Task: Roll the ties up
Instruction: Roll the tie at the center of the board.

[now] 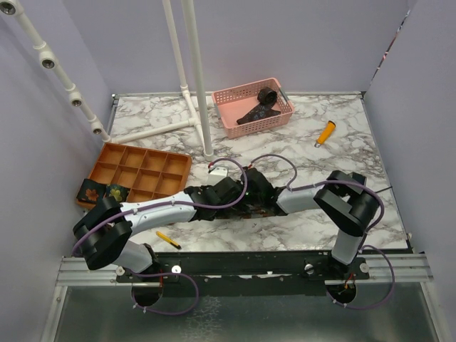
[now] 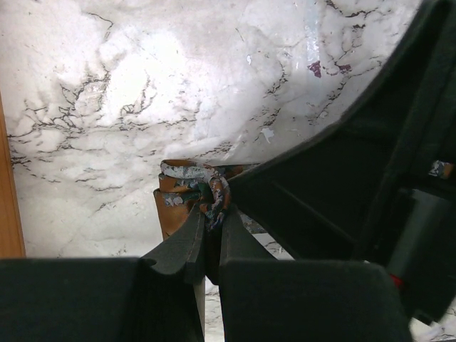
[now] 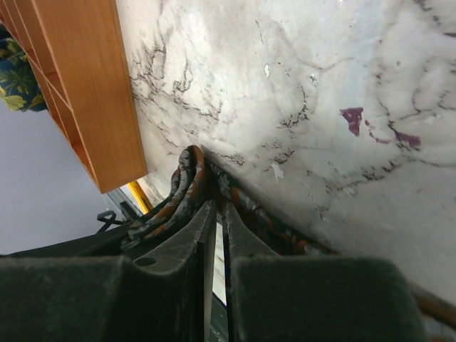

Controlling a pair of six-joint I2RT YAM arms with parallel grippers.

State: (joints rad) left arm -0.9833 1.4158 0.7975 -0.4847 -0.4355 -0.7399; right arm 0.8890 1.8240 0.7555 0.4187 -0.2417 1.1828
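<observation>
The left claw [image 2: 211, 222] is pinched narrow on the coiled end of a tie [image 2: 187, 187]. The right claw [image 3: 216, 214] is narrowed to a slit, with the tie's fold at its tips. The strip runs right along the bench [image 1: 306, 228] from the two claws, under the right arm. Overhead, the arms hide most of the tie; the wrist views show it.
</observation>
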